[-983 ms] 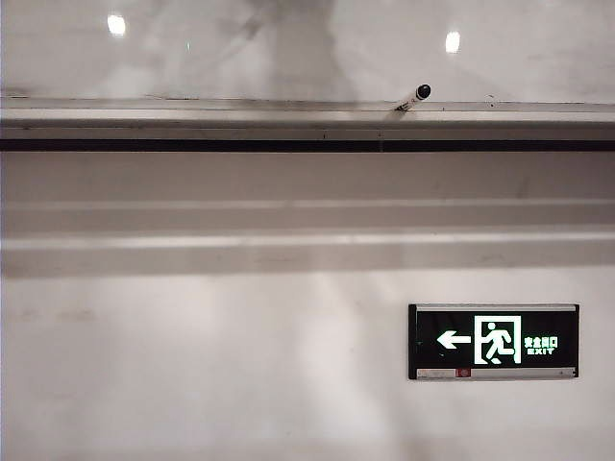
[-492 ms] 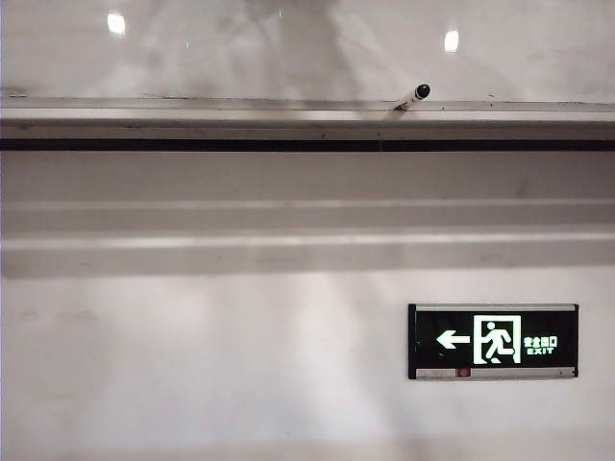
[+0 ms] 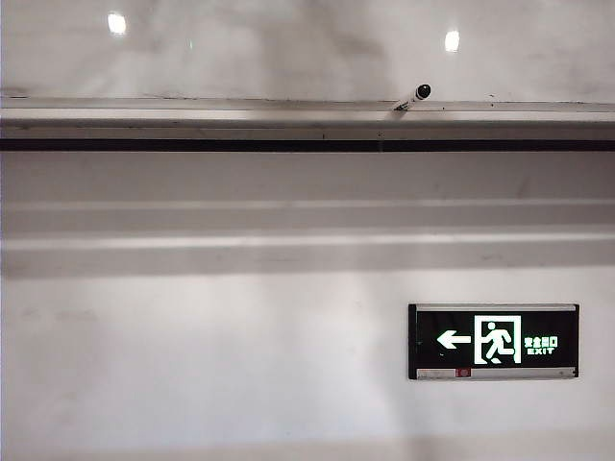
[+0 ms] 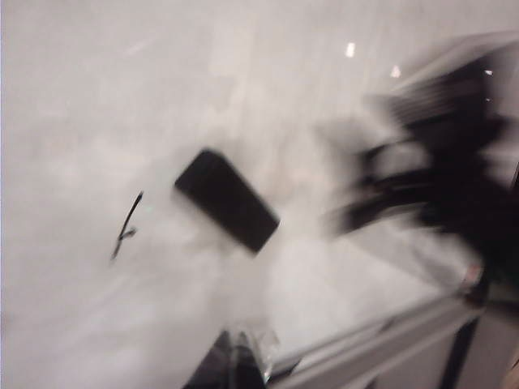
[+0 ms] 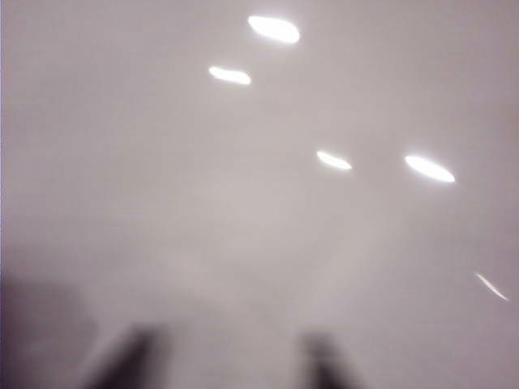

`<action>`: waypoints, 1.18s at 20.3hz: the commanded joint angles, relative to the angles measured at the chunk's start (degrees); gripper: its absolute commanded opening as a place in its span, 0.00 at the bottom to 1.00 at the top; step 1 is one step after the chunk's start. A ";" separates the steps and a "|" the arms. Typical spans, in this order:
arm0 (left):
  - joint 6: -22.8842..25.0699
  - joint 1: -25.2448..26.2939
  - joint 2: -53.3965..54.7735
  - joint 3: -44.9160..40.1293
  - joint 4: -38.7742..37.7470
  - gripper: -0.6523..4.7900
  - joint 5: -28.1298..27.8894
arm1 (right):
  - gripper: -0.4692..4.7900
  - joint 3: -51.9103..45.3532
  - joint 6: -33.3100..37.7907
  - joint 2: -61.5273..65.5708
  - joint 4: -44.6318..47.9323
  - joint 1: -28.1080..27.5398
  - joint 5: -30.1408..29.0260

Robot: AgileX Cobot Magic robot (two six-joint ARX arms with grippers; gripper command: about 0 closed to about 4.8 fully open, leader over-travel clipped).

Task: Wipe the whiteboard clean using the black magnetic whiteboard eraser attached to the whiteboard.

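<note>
The black eraser point(image 4: 227, 200) clings to the glossy whiteboard point(image 4: 81, 97) in the left wrist view, tilted, with a short black pen mark point(image 4: 126, 227) beside it. My left gripper point(image 4: 236, 350) is shut with nothing in it, and it is some way short of the eraser. The dark blurred shape past the eraser is the right arm point(image 4: 454, 170). In the right wrist view my right gripper point(image 5: 227, 361) faces the bare whiteboard point(image 5: 162, 178). Its two blurred fingers point(image 5: 130, 356) stand apart with nothing between them. The exterior view shows neither gripper nor the eraser.
A silver ledge point(image 3: 192, 115) runs along the whiteboard point(image 3: 288, 48), and a marker with a black cap point(image 3: 415, 96) lies on it. A lit exit sign point(image 3: 493, 341) hangs on the matte wall lower down. The ledge point(image 4: 381, 348) also passes near my left gripper.
In the exterior view the dark reflection in the upper middle of the whiteboard has faded and shifted. The marker, the ledge and the sign are unmoved.
</note>
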 commanded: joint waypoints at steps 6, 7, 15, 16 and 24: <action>-12.66 -9.66 15.96 0.24 27.85 0.30 -3.76 | 0.09 0.37 -1.77 -15.91 -2.29 -1.75 1.09; -12.68 -12.66 18.75 0.26 32.28 0.40 -7.41 | 0.09 0.37 -1.77 -16.83 -2.36 -1.73 0.96; -18.45 -20.13 37.24 16.61 36.22 1.00 -33.48 | 0.09 0.37 -1.77 -19.61 -5.11 1.88 0.59; -19.50 -20.13 39.52 19.89 35.85 1.00 -35.43 | 0.09 0.37 -1.77 -19.63 -5.14 2.51 0.55; -23.76 -19.87 52.24 38.64 27.58 1.00 -42.97 | 0.09 0.37 -1.81 -20.11 -5.55 8.24 0.48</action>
